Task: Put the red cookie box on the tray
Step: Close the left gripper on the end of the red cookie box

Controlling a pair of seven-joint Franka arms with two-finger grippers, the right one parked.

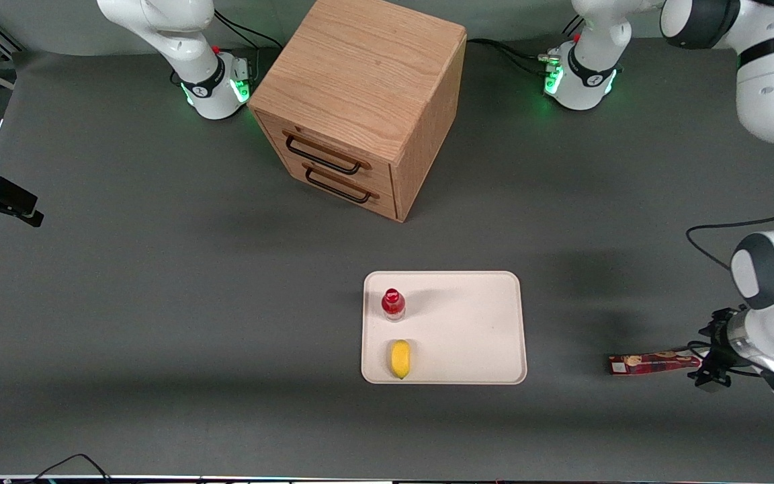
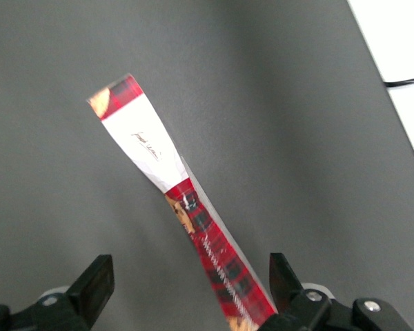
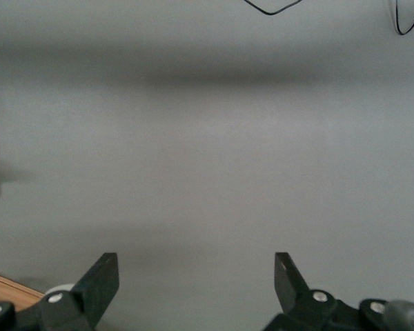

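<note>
1. Pincer (image 2: 186, 283) of the left arm is held well above the working arm's end of the counter (image 1: 158, 269), over one end of the red cookie box (image 1: 652, 364); the front view shows the wrist hardware overlapping the box's end but hides the fingertips.
2. Wrist view fills that gap: the fingers (image 2: 96, 279) are spread wide, the box (image 2: 186, 214) lying below them; whether any pad touches the cardboard cannot be told.
3. Box detail (seen best from the wrist): a white panel near one end, dark red plaid print with cookie pictures along the rest; the box stands on its thin edge.
4. Front view alone shows the whole tray (image 1: 467, 323), cream-white, well apart from the box toward the parked arm's end; a red-capped bottle (image 1: 393, 304) stands upright on it and a yellow fruit (image 1: 400, 359) lies nearer the camera.
5. Wooden drawer cabinet (image 1: 360, 101) stands farther from the camera than the tray, both drawers closed.
</note>
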